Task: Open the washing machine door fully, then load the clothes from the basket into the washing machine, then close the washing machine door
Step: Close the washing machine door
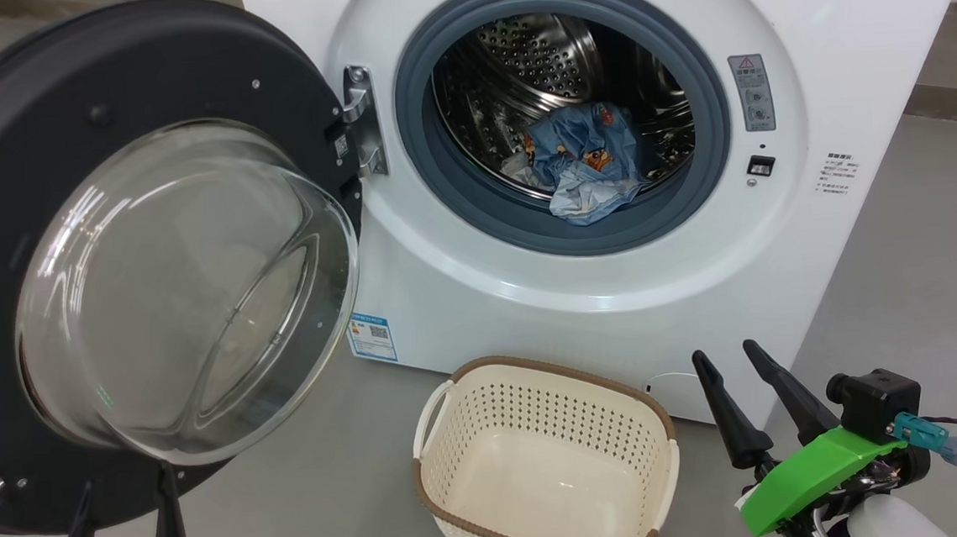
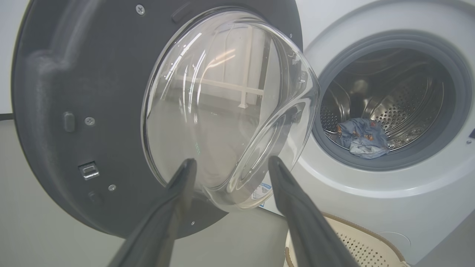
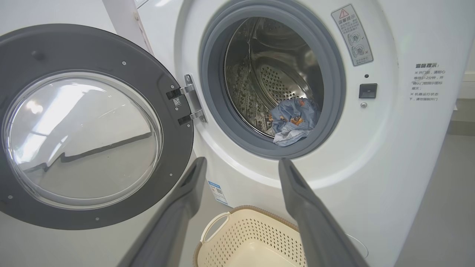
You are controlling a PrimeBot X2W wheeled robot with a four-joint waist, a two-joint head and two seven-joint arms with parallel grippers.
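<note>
The washing machine door (image 1: 149,258) is swung wide to the left on its hinge (image 1: 360,121), its glass bowl turned outward, so that the mouth of the washing machine (image 1: 531,298) is left fully clear. The clothes (image 1: 585,168) are heaped low at the near edge of the steel drum (image 1: 548,61), just behind the grey gasket (image 1: 427,137). The pale lower fold is seen close to the gasket lip, where it could be caught by the closing door. The basket (image 1: 556,415) is set on the floor (image 1: 909,289) directly below the opening, presumably for a short carry, and nothing is seen inside it, so loading is judged done and only the closing left. The left gripper (image 1: 127,483) is held near the door's lower rim with its fingers spread wide and nothing between them, in front of the door's inner face, so it must first go round the outer edge to push the door shut. The right gripper (image 1: 723,351) is parked low at the right, beside the basket, also spread wide and empty. A grey warning sticker (image 1: 751,92) right of the opening and a printed block (image 1: 842,171) are both headed 温馨提示. The finer lines, the blue label (image 1: 371,337) and its QR code cannot be read.
</note>
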